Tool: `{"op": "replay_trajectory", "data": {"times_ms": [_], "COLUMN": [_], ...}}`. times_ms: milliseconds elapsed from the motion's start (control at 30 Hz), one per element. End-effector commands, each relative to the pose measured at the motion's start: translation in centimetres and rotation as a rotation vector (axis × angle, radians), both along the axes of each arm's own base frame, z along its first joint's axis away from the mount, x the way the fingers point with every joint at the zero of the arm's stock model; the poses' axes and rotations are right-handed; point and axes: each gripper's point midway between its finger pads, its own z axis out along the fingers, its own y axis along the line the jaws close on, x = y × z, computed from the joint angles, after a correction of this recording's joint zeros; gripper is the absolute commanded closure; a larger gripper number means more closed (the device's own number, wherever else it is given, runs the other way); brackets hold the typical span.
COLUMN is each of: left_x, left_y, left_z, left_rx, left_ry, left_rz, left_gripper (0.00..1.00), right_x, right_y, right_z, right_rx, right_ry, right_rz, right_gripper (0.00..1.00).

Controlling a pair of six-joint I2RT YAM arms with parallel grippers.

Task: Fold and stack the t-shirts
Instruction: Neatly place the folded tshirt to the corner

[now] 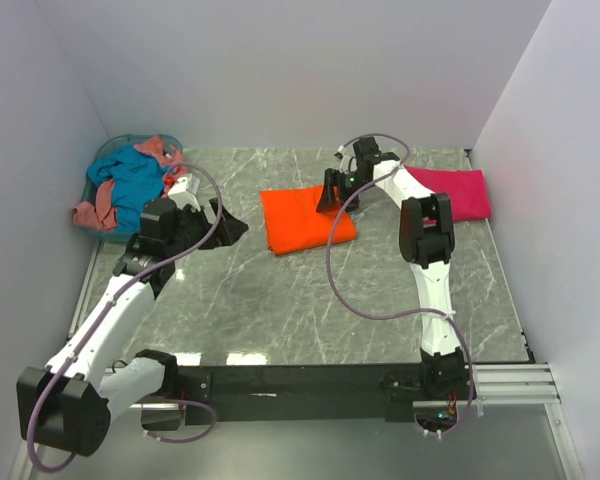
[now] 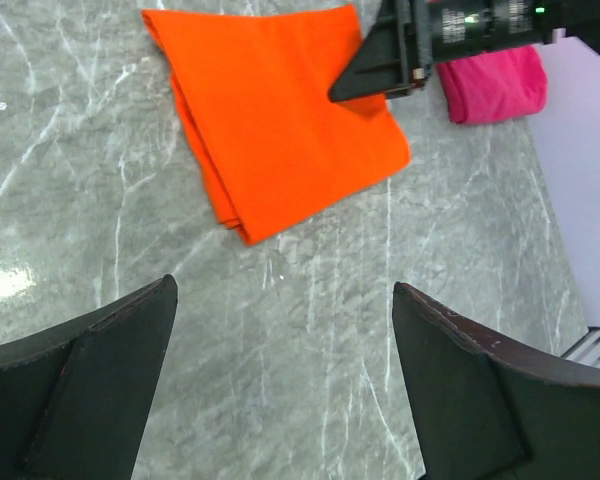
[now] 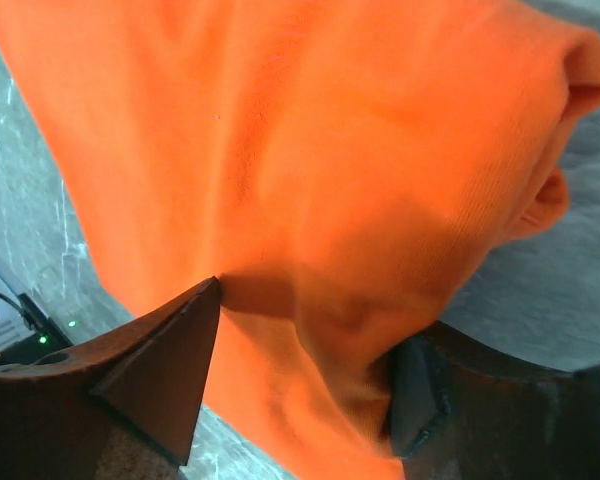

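R gripper [image 3: 310, 340] fills the near edge of its wrist view: two dark fingers [image 3: 150, 380] stand apart w/ orange cloth bunched between them, both touching it. Can't tell whether the cloth is truly pinched or just pressed on.

Orange t-shirt [image 1: 300, 225] lies folded into a rough rectangle, several layers showing at its near-left edge, on the far-middle part of the surface [image 1: 280, 300]. R gripper sits on its far-right edge, tips down.

Magenta t-shirt [image 1: 455, 192] lies folded flat at the far-right corner, just beside the R arm, apart from the orange one, not stacked w/ it.

L gripper [image 2: 285, 290] hangs above bare marble-patterned surface, left of the orange shirt, jaws wide apart, nothing between them.

Far-left corner: pale blue round basket [image 1: 115, 148] holds a loose heap, teal t-shirt [image 1: 138, 185] on top, salmon t-shirt [image 1: 95, 212] spilling over the near-left rim, both unfolded.

Plain white walls close in the surface on three sides.
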Motion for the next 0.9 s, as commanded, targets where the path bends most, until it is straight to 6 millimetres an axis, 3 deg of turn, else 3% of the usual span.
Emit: {"op": "replay_trajectory", "data": {"times_ms": [0,67,167,200,267,300,367,533,567,633,667,733,867], "left_x": [-1.1,-1.3,-1.7,-1.8,-2.0,-2.1,-2.2,-2.5,-2.5,-2.5,-2.6,-2.6,-2.8], "left_y": [-0.3,-0.2,0.1,0.2,0.2,0.2,0.2,0.5,0.6,0.6,0.6,0.7,0.7], "left_z": [2.4,2.7,2.7,2.7,2.1,2.1,1.7,1.9,2.1,2.2,2.3,2.4,2.4], "left_rx": [-0.025,-0.023,-0.018,-0.017,-0.017,-0.020,-0.018,-0.002,0.007,0.015,0.022,0.031,0.037], "left_ry": [-0.070,-0.083,-0.090,-0.092,-0.080,-0.084,-0.074,-0.091,-0.100,-0.107,-0.114,-0.123,-0.140], "left_rz": [-0.034,-0.033,-0.024,-0.021,-0.020,-0.021,-0.019,-0.018,-0.022,-0.026,-0.030,-0.034,-0.044], "left_gripper": [0.06,0.06,0.05,0.05,0.05,0.06,0.05,0.05,0.05,0.05,0.05,0.05,0.05], "right_x": [-1.2,-1.2,-1.3,-1.3,-1.3,-1.4,-1.3,-0.3,0.2,0.9,1.1,1.4,1.5], "right_y": [0.3,0.5,0.9,0.9,1.1,1.2,1.1,-0.9,-1.6,-3.3,-3.7,-5.0,-7.4], "right_z": [-2.1,-2.3,-2.6,-2.6,-2.7,-2.6,-2.1,0.7,2.4,3.6,5.9,7.8,9.4], "right_rx": [-0.016,-0.005,0.014,0.019,0.036,0.040,0.073,0.089,0.057,-0.023,-0.046,-0.129,-0.286], "right_ry": [0.093,0.106,0.122,0.124,0.129,0.129,0.130,0.047,-0.028,-0.115,-0.179,-0.250,-0.319], "right_rz": [-0.016,-0.020,-0.018,-0.019,-0.013,-0.012,-0.014,-0.016,0.003,-0.011,-0.016,-0.021,-0.016], "right_gripper": [0.33,0.37,0.50,0.60,0.71,0.84,1.00,1.00,1.00,1.00,1.00,1.00,1.00]}}
